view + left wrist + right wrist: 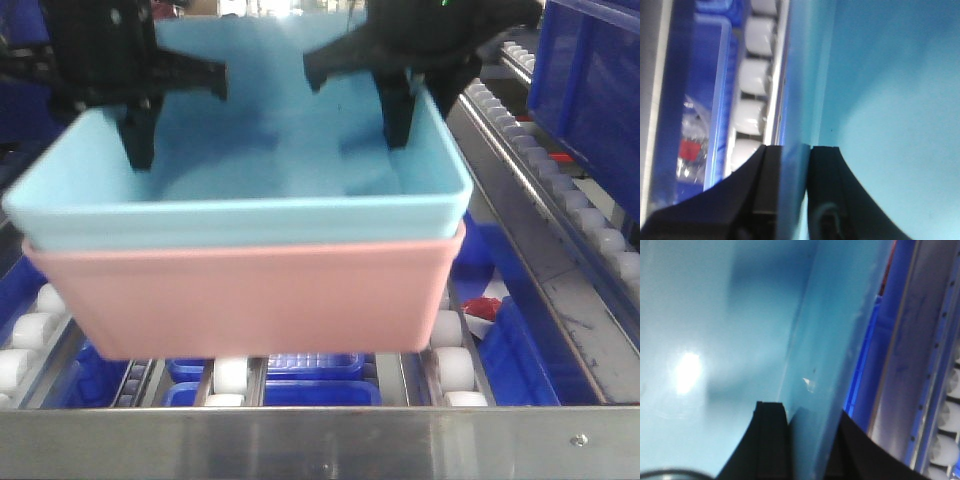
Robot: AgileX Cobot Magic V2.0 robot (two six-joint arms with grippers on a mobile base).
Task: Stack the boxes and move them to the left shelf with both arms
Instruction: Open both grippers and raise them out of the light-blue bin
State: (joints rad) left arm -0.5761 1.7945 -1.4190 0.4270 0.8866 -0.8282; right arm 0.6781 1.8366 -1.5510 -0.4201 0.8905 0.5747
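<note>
The light blue box [240,210] is nested inside the salmon pink box [250,300]. The stack hangs just over the white roller wheels [232,375] of the steel shelf [300,440]. My left gripper [140,140] is shut on the blue box's left wall; the wrist view shows that wall [795,165] pinched between both black fingers [825,200]. My right gripper [400,125] is shut on the blue box's right wall [815,430], one finger [767,440] inside, the other outside.
Dark blue crates [590,90] stand at the right on another roller rail [560,190]. More blue crates [310,375] lie below the rollers. A steel front rail runs across the bottom of the front view.
</note>
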